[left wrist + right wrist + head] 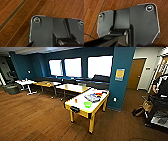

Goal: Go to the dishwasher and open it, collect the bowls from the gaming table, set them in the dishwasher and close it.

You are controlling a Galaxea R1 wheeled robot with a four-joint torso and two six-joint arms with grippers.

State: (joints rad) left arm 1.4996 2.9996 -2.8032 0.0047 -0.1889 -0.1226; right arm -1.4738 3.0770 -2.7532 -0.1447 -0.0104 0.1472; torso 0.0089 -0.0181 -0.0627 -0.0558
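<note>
Much of the head view is wooden floor (37,119), with a blue pillar (122,77) behind; the gaming table (100,103), a white-topped desk with a yellow edge strip, stands in the middle, near that pillar; more desks (72,87) line the windows beyond; a person (160,84) stands at the far right edge. On the gaming desk lie mixed small things (93,97), too blurred to name; 1 green bowl (87,104) sits towards the near end, beside an orange cup (76,100). Both wrist views look down on floorboards past the robot's own dark plate; whether either claw is wide or narrow I cannot tell. My judgement: the robot is well apart from the desk; a good approach ends square to the near long side, bowl within reach, clear of the desk legs and corner.
</note>
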